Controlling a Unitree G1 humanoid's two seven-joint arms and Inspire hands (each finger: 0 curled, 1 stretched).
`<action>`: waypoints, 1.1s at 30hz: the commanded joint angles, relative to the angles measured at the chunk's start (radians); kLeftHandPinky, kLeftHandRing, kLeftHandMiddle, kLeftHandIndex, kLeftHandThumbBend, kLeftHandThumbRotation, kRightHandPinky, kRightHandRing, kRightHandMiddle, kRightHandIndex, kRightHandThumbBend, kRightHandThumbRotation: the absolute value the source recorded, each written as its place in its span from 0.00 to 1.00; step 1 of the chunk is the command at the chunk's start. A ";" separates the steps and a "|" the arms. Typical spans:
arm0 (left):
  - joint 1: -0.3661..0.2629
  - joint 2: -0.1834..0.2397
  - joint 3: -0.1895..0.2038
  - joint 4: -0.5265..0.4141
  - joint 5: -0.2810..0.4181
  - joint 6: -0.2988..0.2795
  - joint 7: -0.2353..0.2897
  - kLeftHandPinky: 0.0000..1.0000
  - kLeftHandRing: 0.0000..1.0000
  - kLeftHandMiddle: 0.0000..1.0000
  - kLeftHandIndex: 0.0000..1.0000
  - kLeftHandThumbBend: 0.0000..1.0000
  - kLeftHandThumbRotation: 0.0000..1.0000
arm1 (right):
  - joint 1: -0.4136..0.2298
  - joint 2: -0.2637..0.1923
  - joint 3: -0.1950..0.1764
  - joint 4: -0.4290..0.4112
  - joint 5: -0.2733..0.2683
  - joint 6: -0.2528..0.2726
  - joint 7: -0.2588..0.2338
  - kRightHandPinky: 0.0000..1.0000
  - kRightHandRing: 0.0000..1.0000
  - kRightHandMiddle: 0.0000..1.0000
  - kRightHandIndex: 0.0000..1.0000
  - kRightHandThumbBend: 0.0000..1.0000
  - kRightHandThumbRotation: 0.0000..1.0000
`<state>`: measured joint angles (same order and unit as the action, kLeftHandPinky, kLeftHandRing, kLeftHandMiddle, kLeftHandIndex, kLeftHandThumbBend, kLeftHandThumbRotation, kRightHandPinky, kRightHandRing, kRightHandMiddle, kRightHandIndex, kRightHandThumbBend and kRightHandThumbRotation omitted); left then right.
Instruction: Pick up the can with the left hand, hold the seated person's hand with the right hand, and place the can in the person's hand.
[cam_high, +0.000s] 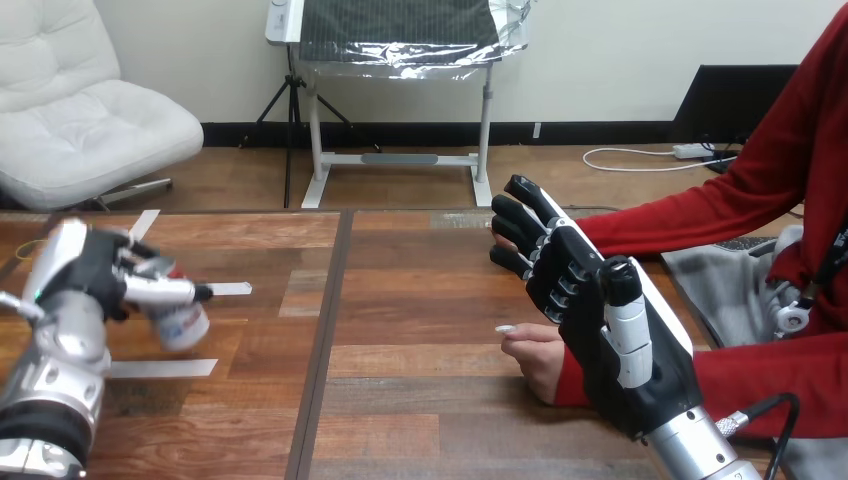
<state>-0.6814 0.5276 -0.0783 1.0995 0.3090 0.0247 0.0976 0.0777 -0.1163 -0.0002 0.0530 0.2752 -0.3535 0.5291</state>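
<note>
A white and red can (186, 322) sits tilted in my left hand (95, 275) at the table's left, with the fingers and thumb curled round its upper part. I cannot tell whether its base rests on the wood. My right hand (600, 320) stands at the right with fingers nearly straight and thumb raised, its palm toward the left and the camera. The person's hand (535, 352) in a red sleeve lies on the table just left of that palm, partly hidden behind it; I cannot tell whether they touch. The person's other arm (700, 215) reaches in behind my right hand's fingers.
White tape strips (160, 368) lie on the wooden table (420, 300) around the can. A dark seam (322, 340) runs front to back between the two hands. A grey cloth (725, 290) lies at the right edge by the person.
</note>
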 joint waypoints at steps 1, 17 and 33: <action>-0.035 0.054 0.021 -0.118 -0.005 -0.015 0.005 0.34 0.39 0.46 0.48 0.79 0.00 | -0.052 0.004 0.002 0.006 -0.001 -0.002 -0.008 0.95 0.98 0.96 0.98 0.90 1.00; 0.023 0.061 0.047 -0.318 -0.002 0.034 -0.019 0.35 0.40 0.45 0.48 0.79 0.00 | -0.064 -0.006 -0.001 0.024 -0.040 -0.038 -0.020 0.95 0.98 0.96 0.98 0.92 1.00; 0.078 0.072 0.052 -0.505 0.028 0.073 -0.049 0.38 0.42 0.46 0.48 0.81 0.00 | -0.215 -0.130 -0.050 0.192 -0.241 -0.176 -0.100 0.85 0.92 0.92 0.90 0.90 1.00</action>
<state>-0.5868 0.5678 -0.0363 0.7121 0.3227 0.0869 0.0557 0.0179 -0.1844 -0.0065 0.1821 0.0895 -0.4623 0.4762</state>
